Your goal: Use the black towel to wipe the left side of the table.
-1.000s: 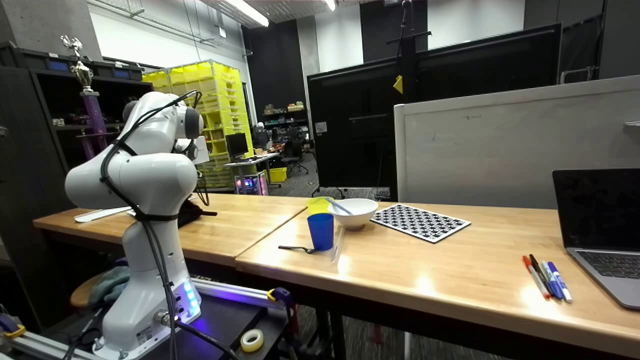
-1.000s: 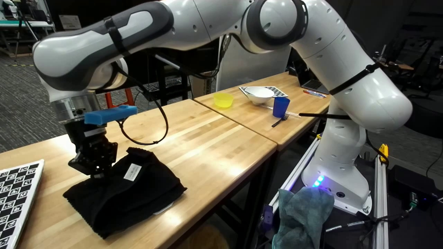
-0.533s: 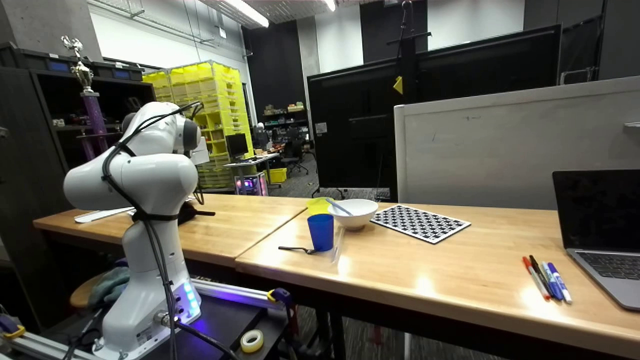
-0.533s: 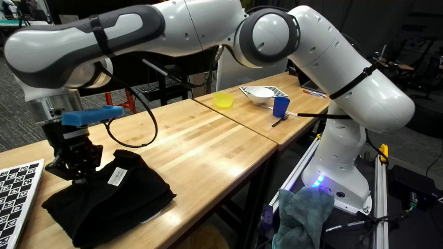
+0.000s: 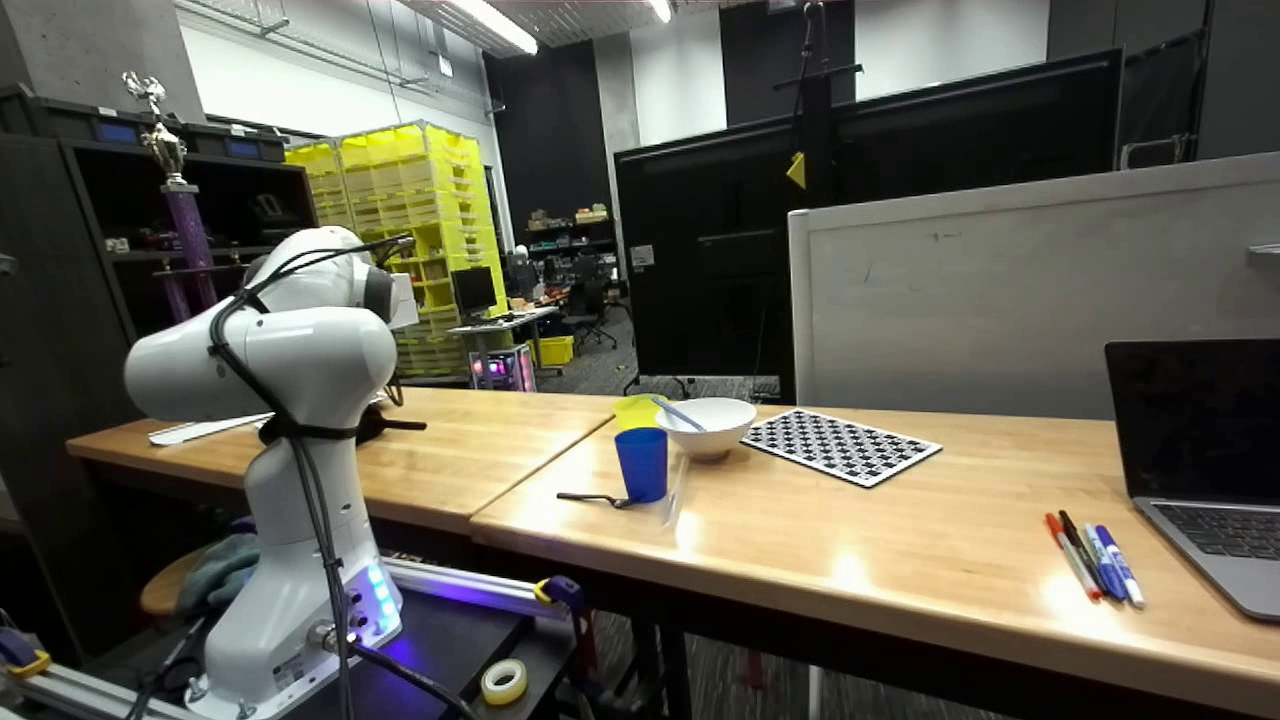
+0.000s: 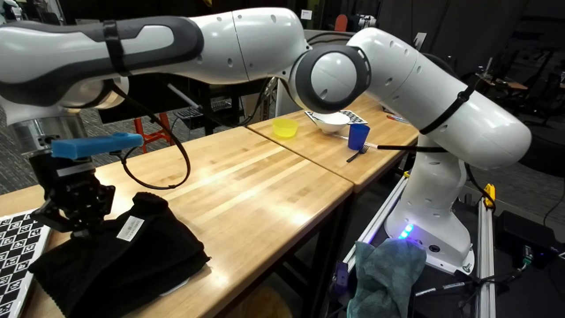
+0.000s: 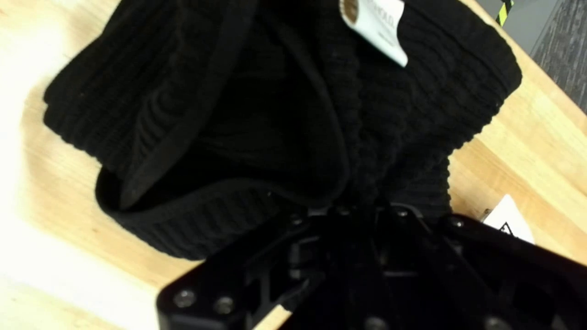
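Our table [image 6: 251, 185] gleamed around the crumpled towel [image 6: 128, 265]. We had the gripper [image 6: 81, 232] clamped on the towel, near a checkered board [image 6: 15, 256].

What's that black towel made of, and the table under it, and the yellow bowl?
Black towel: matte, knitted-looking cloth; the wrist view shows ribs and soft folds, though not the fibre.
Table: wood, apparently varnished; joined strips with grain, bright reflections.
Yellow bowl: probably smooth plastic; it looks translucent, but glass remains possible.
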`<action>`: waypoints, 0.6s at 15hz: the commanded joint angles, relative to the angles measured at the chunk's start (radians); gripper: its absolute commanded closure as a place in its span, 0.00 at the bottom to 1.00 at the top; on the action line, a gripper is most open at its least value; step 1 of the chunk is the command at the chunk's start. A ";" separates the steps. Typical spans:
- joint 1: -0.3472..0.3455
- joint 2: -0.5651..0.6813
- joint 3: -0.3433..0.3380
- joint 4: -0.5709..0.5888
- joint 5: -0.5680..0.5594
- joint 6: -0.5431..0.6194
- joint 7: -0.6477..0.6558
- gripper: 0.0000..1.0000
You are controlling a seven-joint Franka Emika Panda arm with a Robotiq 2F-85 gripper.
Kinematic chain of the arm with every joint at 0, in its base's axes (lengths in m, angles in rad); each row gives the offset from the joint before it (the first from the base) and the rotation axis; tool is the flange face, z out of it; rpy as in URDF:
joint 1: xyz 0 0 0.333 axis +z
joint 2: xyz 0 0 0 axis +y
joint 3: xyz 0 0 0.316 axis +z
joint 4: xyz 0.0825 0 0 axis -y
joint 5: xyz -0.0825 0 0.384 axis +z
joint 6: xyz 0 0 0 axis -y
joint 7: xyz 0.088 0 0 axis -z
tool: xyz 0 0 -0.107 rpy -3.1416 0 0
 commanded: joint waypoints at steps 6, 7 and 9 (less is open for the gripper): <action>0.052 0.099 -0.020 0.210 0.049 -0.082 0.077 0.97; 0.056 0.107 -0.021 0.225 0.051 -0.089 0.085 0.97; 0.062 0.123 -0.022 0.255 0.052 -0.102 0.093 0.97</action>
